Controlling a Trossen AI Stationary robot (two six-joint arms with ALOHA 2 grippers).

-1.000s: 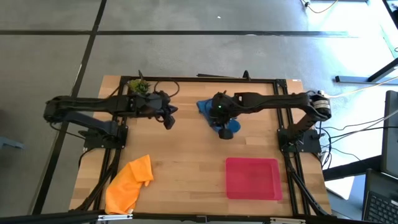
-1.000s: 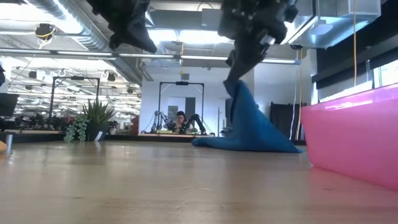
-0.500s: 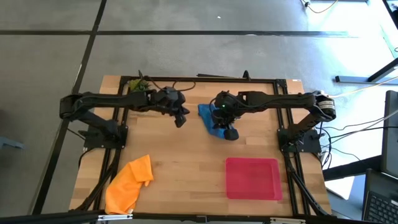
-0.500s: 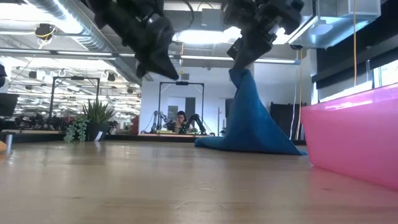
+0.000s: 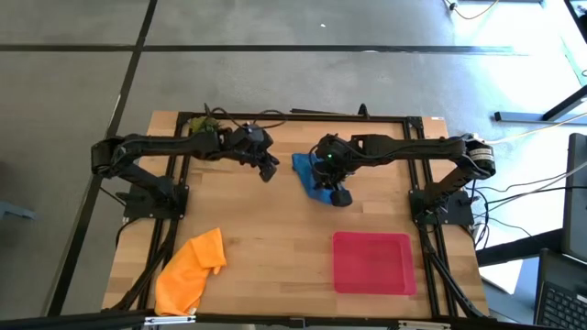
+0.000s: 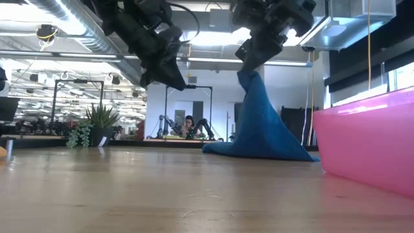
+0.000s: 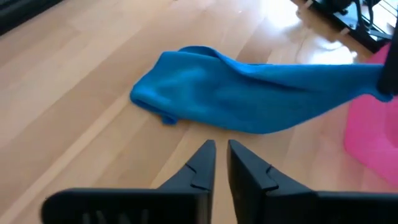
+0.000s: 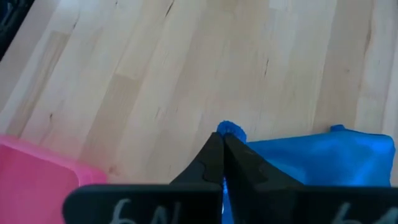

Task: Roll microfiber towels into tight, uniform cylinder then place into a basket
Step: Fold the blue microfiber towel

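High view: wooden worktop [image 5: 275,247] carries everything. Red tray [image 5: 371,263] sits flat near the front right corner, nothing in it. Orange towel [image 5: 191,270] lies crumpled at the front left corner, untouched, well apart from both arms. Blue towel [image 5: 310,174] is near the back edge, about centre, one end lifted, the rest draped on the wood.

Right gripper [image 5: 332,183] is above the blue towel, jaws pinched shut on one corner; low view shows the cloth [image 6: 259,123] hanging from it in a tent shape, bottom edge resting on the worktop, just beside the tray wall [image 6: 369,139]. Right wrist view confirms blue cloth [image 8: 317,165] caught between the closed jaws.

Left gripper [image 5: 269,170] hovers just beside the blue towel on its left, off the wood, jaws narrow, nearly closed, holding nothing; its wrist view shows the towel [image 7: 249,93] lying ahead of the fingers [image 7: 200,167].

Likely step: spreading the blue towel flat before rolling. To do it well, left jaws should open and take the free corner opposite the held one, then both arms pull apart to remove folds and lay it square. Risk: lifting too high drags the cloth into a bunch, or it flops over the tray rim. Neither towel is rolled yet, so the task is at an early stage.
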